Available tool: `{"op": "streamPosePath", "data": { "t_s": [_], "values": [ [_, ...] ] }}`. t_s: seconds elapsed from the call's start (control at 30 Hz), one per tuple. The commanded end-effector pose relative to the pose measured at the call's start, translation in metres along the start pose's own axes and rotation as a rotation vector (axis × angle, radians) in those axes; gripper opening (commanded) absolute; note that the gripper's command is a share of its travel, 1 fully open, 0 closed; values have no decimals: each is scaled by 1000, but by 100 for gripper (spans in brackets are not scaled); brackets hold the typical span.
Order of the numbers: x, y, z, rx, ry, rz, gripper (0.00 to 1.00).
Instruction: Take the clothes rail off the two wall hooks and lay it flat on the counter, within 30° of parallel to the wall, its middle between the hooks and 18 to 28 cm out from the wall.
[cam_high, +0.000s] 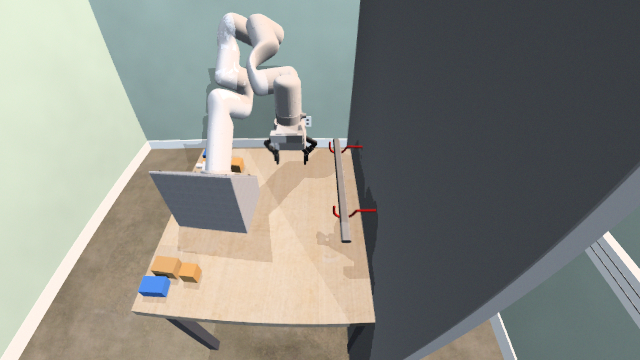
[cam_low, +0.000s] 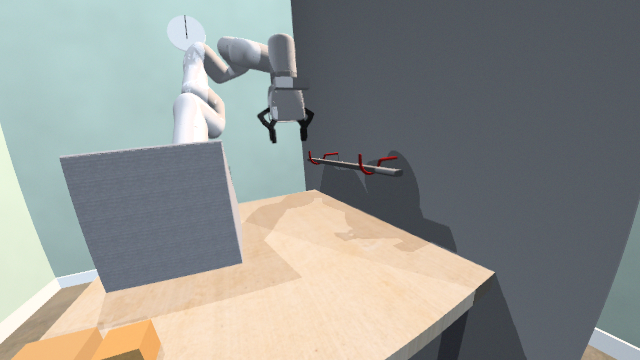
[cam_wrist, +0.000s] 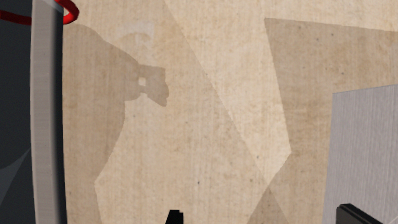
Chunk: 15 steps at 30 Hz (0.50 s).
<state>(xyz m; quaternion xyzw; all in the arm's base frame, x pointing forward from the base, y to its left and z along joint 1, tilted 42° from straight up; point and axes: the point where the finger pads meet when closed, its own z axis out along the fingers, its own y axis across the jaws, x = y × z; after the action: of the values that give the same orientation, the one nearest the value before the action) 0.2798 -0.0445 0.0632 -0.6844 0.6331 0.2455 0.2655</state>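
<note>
The grey clothes rail rests on two red wall hooks, the far hook and the near hook, on the dark wall, above the wooden counter. A red hook shows at the wrist view's top left. My gripper is open and empty. It hangs in the air to the left of the rail's far end, above the counter. Only its dark fingertips show at the wrist view's bottom edge.
A tilted grey panel stands on the counter's left side by the arm's base. Orange blocks and a blue block lie at the near left corner. Another orange block sits by the base.
</note>
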Motion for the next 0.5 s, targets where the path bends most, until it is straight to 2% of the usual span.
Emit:
{"op": "streamPosePath", "data": {
  "t_s": [0.0,0.47],
  "values": [
    [0,-7,0,2,2,-1,100],
    [0,-27,4,2,2,-1,100]
  ]
}}
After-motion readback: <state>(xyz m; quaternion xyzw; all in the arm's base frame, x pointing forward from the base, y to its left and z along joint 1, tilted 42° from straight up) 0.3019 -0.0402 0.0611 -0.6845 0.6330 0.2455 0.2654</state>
